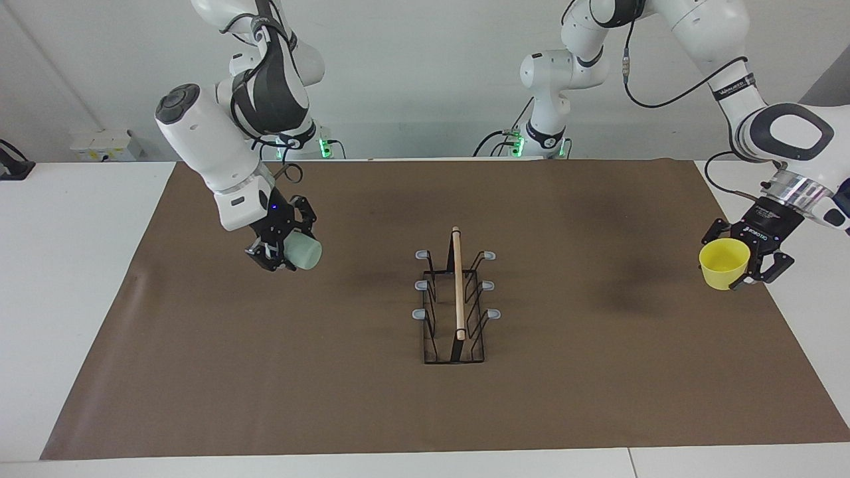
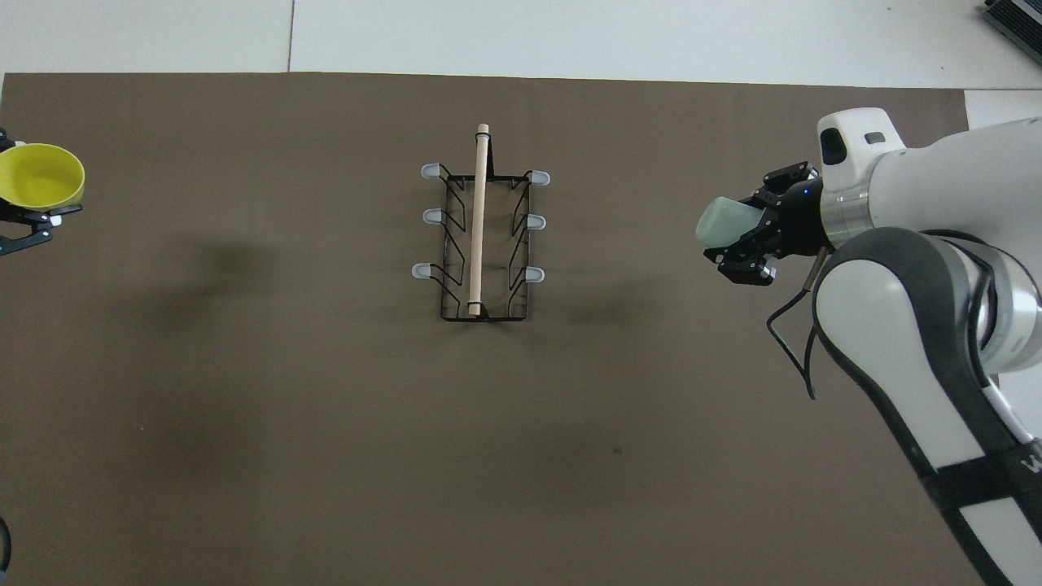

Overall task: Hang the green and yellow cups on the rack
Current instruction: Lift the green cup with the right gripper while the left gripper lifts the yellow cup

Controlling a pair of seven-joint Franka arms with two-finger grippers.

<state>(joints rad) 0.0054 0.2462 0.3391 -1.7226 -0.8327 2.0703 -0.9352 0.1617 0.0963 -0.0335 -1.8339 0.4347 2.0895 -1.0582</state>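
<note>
The rack (image 1: pixel 455 299) (image 2: pixel 480 236), black wire with a pale wooden rod and grey-tipped prongs, stands in the middle of the brown mat with no cup on it. My right gripper (image 1: pixel 282 247) (image 2: pixel 745 236) is shut on the mint green cup (image 1: pixel 302 252) (image 2: pixel 723 224) and holds it tilted on its side in the air over the mat toward the right arm's end. My left gripper (image 1: pixel 747 262) (image 2: pixel 24 216) is shut on the yellow cup (image 1: pixel 724 263) (image 2: pixel 41 175) and holds it mouth up over the mat's edge at the left arm's end.
A brown mat (image 1: pixel 332 372) (image 2: pixel 326 407) covers most of the white table (image 1: pixel 73 219). Both arm bases stand past the mat's edge at the robots' end.
</note>
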